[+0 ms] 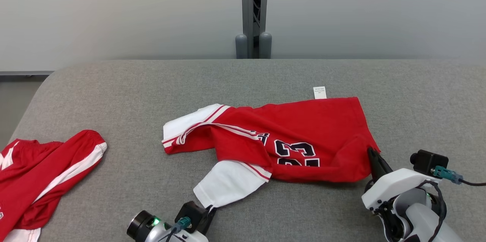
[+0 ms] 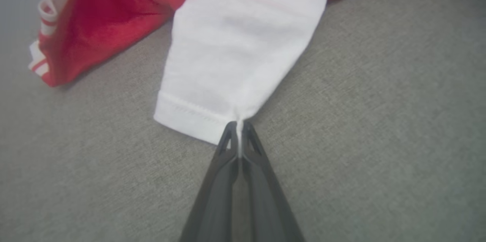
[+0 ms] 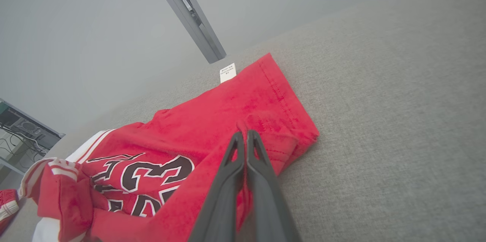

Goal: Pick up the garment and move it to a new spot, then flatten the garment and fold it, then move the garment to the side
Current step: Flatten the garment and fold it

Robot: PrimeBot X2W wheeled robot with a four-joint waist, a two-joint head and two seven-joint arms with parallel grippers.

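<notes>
One red jersey, numbered 23, crumpled on grey worktop. Right pincer, entering from 6 o'clock, clamped on a fabric fold near the hem. White label at 12 o'clock.
</notes>
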